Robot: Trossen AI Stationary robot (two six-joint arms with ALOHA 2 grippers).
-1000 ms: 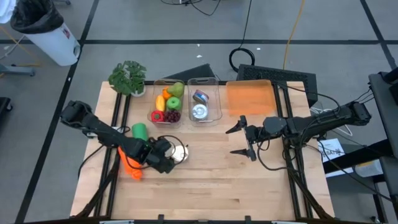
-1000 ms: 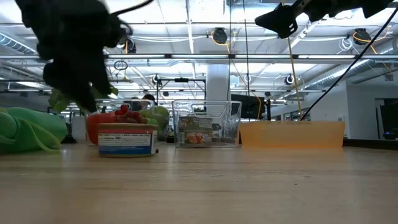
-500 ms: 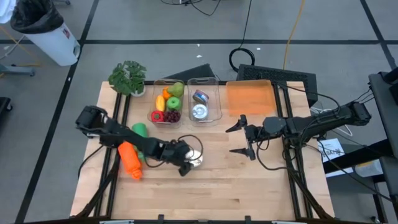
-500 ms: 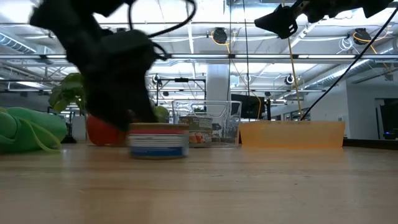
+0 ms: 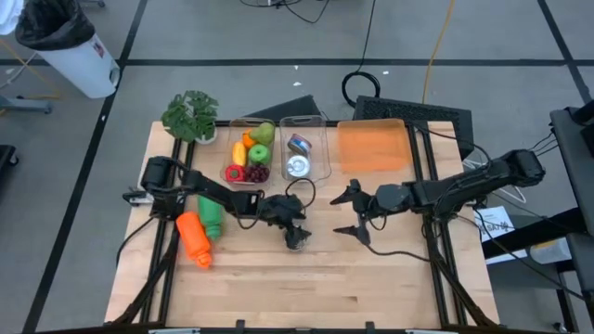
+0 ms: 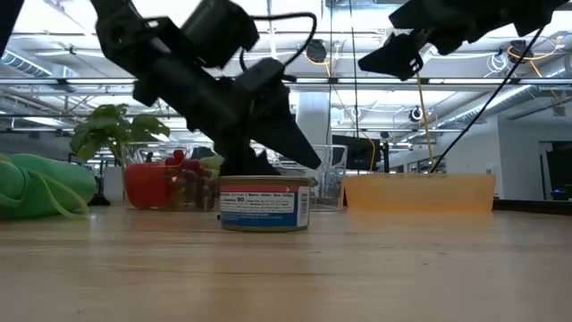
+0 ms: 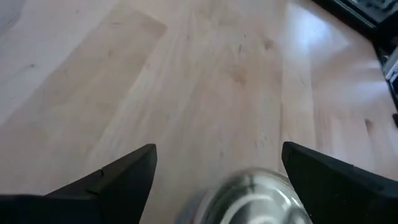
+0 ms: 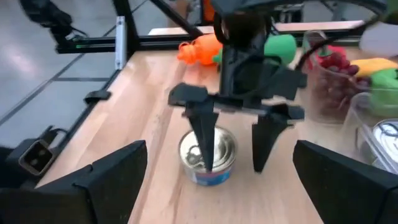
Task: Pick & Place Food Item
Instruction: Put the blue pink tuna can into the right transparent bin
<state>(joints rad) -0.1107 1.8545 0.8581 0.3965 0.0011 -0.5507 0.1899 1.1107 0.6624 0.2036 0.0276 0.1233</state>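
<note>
A tin can with a blue and white label stands upright on the wooden table, near its middle. It also shows in the high view and in the left wrist view. My left gripper hangs open over the can, with one finger on each side of it. My right gripper is open and raised to the can's right, with nothing between its fingers; it sits high in the low view. My left gripper comes at the can slanting down from the table's left. One fingertip meets the can's top rim. The other finger stands beside the can, clear of it. The can rests flat on the table.
At the back stand a clear bin of fruit, a clear bin with cans, an orange board and a potted plant. A green thing and an orange one lie at the left. Bare wood lies toward the near edge.
My left gripper has swung toward the table's right edge, sunk and turned, staying open. The can has slid along the table to the right with it, still upright. My right gripper has sunk a little.
</note>
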